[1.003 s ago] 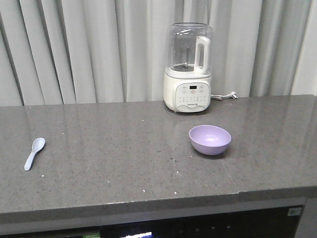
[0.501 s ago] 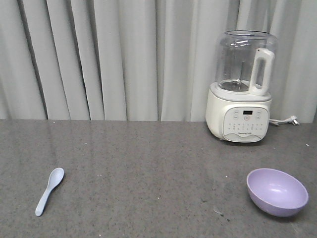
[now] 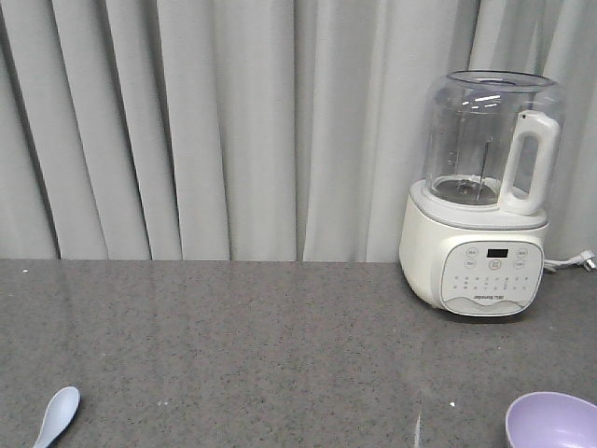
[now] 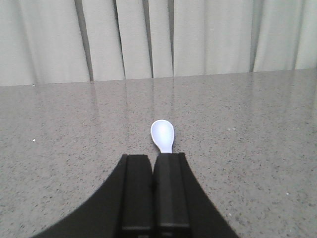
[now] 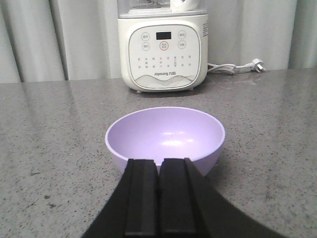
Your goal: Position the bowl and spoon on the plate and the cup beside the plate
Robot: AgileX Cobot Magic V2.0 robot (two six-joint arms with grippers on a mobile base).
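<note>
While the front camera now sits much closer to the counter than a second ago, the blender looms larger and the spoon and bowl fall to the bottom edge. Neither has shifted on the stone, so the robot has probably only closed in, and nothing is arranged yet. The left gripper has its jaws pressed together and empty, the spoon's scoop just ahead of the tips. The right gripper is likewise closed and empty, just short of the bowl. The bowl holds nothing, and the blender's clear jar is empty too. Plate and cup appear in no view.
</note>
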